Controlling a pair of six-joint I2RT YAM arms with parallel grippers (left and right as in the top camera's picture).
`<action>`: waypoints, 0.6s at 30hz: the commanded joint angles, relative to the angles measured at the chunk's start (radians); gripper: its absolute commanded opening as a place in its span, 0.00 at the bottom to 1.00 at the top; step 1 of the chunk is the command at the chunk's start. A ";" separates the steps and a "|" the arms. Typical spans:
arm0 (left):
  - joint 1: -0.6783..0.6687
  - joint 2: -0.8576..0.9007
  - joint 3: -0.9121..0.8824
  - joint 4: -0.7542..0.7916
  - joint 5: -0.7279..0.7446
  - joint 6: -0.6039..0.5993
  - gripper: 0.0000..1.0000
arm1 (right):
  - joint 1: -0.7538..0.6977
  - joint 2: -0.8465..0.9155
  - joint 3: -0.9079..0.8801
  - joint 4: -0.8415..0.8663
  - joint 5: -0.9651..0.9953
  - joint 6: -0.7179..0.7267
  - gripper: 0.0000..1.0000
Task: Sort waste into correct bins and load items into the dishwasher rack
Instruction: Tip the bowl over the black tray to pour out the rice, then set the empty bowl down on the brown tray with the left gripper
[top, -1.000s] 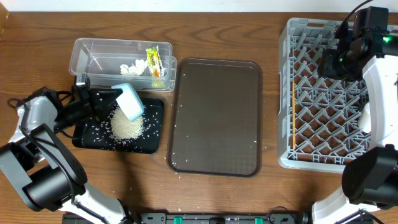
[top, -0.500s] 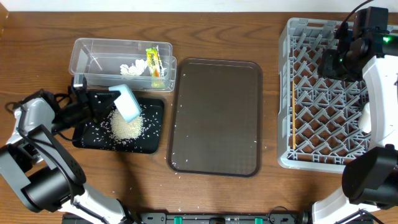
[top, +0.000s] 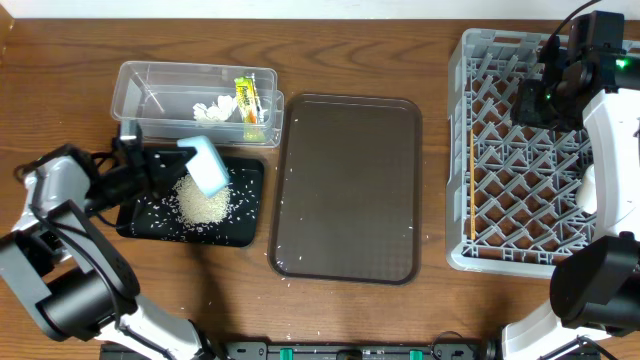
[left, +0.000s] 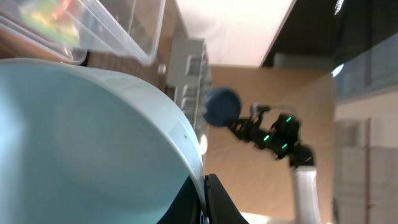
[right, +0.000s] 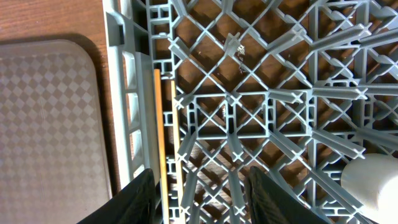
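Note:
My left gripper is shut on the rim of the pale blue-white bowl and holds it tilted over the black tray, where a pile of rice lies. In the left wrist view the bowl fills the lower left of the frame, its rim pinched between the jaws. The clear tub holds the tissue and the wrapper. My right gripper is open and empty above the grey rack. The chopsticks lie along the rack's left wall.
The brown serving tray lies between the black tray and the rack. A white cup sits in the rack at the right. A dark blue round shape shows beside the right arm. Rice grains are scattered around the black tray.
The bowl in my left gripper has shifted very slightly over the rice pile. The right arm has not moved.

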 joint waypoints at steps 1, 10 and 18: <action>-0.100 -0.070 -0.006 -0.009 -0.075 0.043 0.06 | 0.003 0.003 -0.003 0.000 -0.004 0.007 0.46; -0.539 -0.174 -0.001 0.258 -0.443 -0.234 0.06 | 0.003 0.003 -0.003 0.002 -0.005 0.007 0.46; -0.957 -0.124 -0.002 0.629 -0.957 -0.474 0.06 | 0.003 0.003 -0.003 -0.002 -0.005 0.007 0.46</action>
